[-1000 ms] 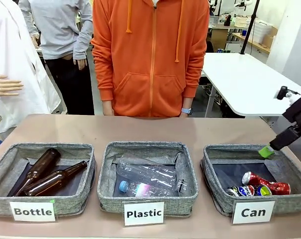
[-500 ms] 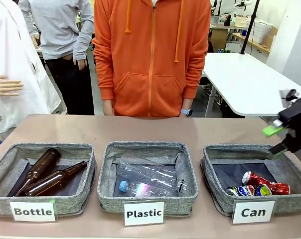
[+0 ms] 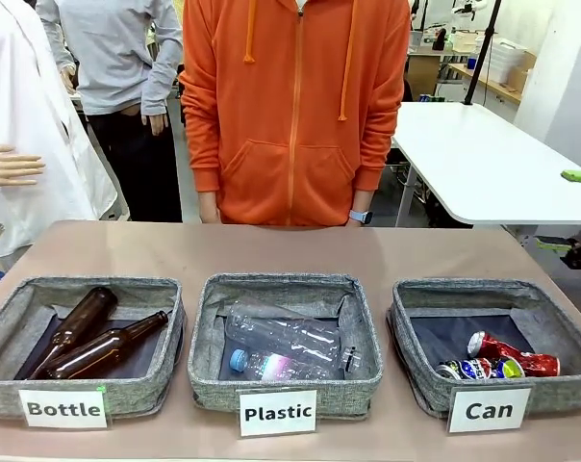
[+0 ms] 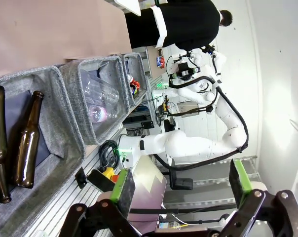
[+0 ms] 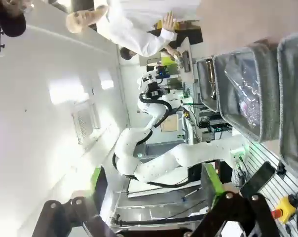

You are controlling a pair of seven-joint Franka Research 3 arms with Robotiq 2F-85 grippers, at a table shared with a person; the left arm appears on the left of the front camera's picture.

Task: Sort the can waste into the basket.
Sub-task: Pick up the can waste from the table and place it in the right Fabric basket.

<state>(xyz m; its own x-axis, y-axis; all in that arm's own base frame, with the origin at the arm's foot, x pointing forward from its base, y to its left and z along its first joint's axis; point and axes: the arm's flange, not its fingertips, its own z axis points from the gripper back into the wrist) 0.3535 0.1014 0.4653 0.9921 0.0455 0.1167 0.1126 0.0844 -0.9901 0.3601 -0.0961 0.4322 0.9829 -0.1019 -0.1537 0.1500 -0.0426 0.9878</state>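
1. Three baskets stand in a row along the near edge of the table (image 3: 271,250): the "Bottle" basket (image 3: 12,322) at left, the "Plastic" basket (image 3: 286,285) in the middle, the "Can" basket (image 3: 416,322) at right.
2. Each label stands at its basket's near wall.
3. Two glass bottles (image 3: 98,351) lie side by side in the "Bottle" basket, necks pointing opposite ways.
4. Plastic bottles (image 3: 286,339) lie in the "Plastic" basket; apparently two, one before the other.
5. Two crushed cans (image 3: 502,358) lie in the near right corner of the "Can" basket, touching.
6. A person (image 3: 295,106) stands behind the table, opposite the middle basket.
7. The right gripper (image 3: 576,210) sits at the right edge, above and behind the "Can" basket.
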